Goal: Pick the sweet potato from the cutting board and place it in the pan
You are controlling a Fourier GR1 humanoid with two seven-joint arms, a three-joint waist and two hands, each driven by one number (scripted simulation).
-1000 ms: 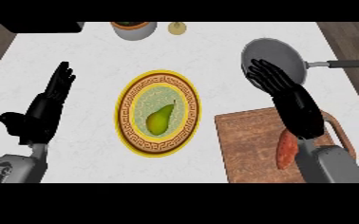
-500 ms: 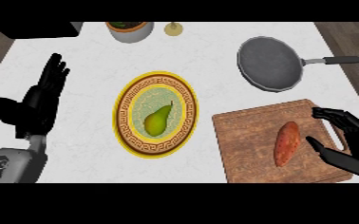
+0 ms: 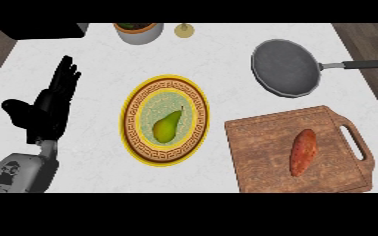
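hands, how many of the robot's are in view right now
1: the left hand rests open, fingers up, near the view's left edge beside the plate. The right hand does not show in this view.

Left hand (image 3: pixel 50 105) at the view's nine o'clock edge: open, at rest, fingers straight and pointing toward twelve o'clock, thumb spread toward nine. Grey forearm enters from seven o'clock.

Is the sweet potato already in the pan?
No, the sweet potato lies on the cutting board, apart from the pan.
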